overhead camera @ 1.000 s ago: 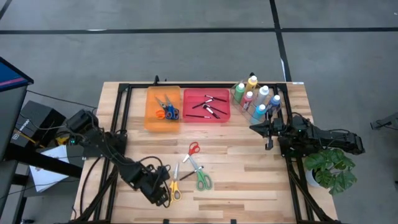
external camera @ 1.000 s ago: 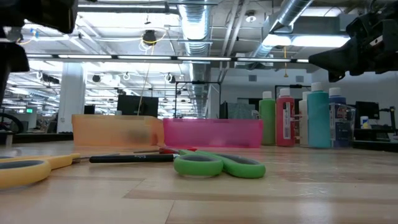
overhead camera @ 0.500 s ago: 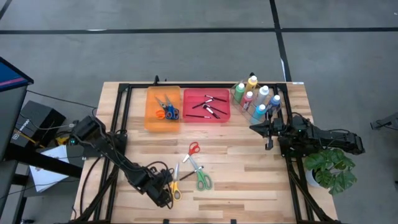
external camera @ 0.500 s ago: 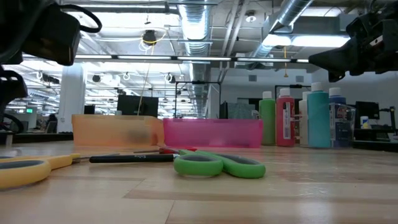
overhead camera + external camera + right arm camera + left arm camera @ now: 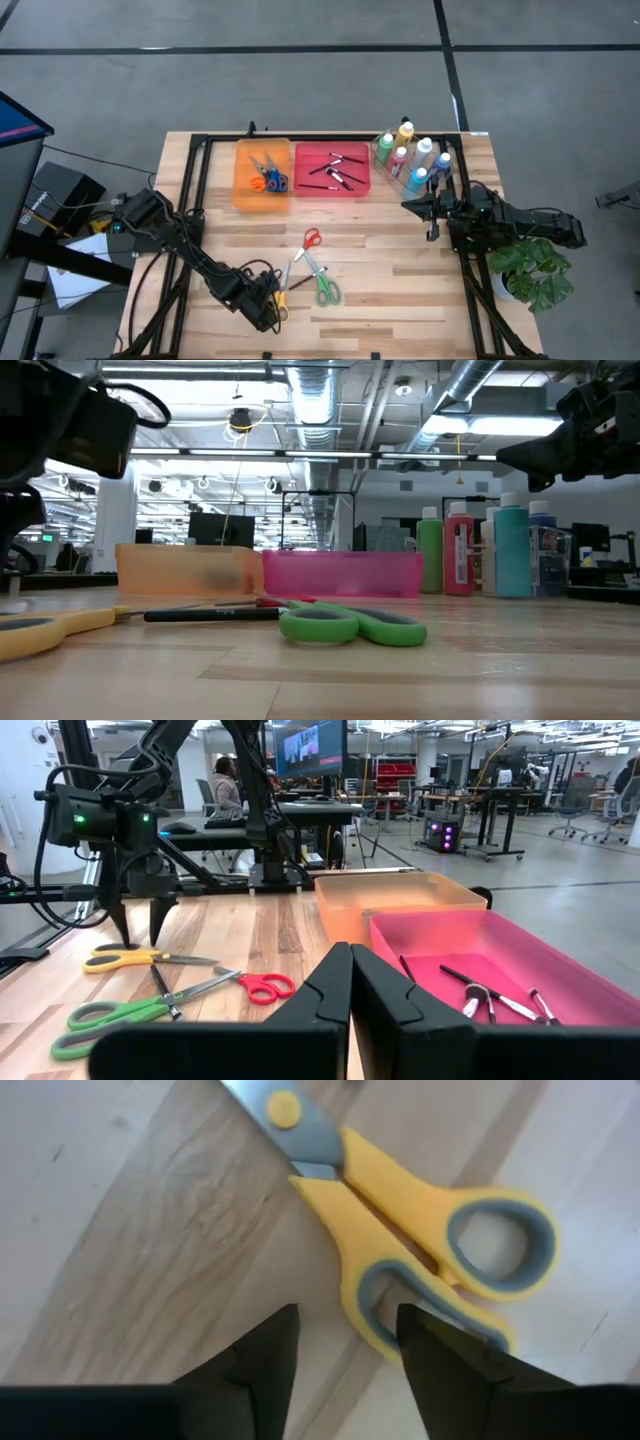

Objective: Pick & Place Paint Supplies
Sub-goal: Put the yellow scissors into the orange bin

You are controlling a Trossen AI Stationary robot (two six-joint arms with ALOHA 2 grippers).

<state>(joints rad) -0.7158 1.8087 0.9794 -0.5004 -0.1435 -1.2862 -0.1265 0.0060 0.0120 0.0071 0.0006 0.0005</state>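
We see the left gripper (image 5: pixel 345 1342) low over the yellow scissors (image 5: pixel 400 1230) at the worktop's (image 5: pixel 400 280) near edge, fingers spread astride one handle loop, w/o pinching it. Right gripper (image 5: pixel 350 982), pressed together, waits by the paint bottles (image 5: pixel 412 158).

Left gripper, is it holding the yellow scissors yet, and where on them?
Nothing is held. The left gripper is open, its fingers straddling one handle loop of the yellow scissors on the table. The right gripper is shut and empty.

Grey floor (image 5: pixel 300 80) crossed by dark lines; silver ceiling ducts (image 5: pixel 320 400) overhead; a potted plant (image 5: pixel 535 270) at lower right.
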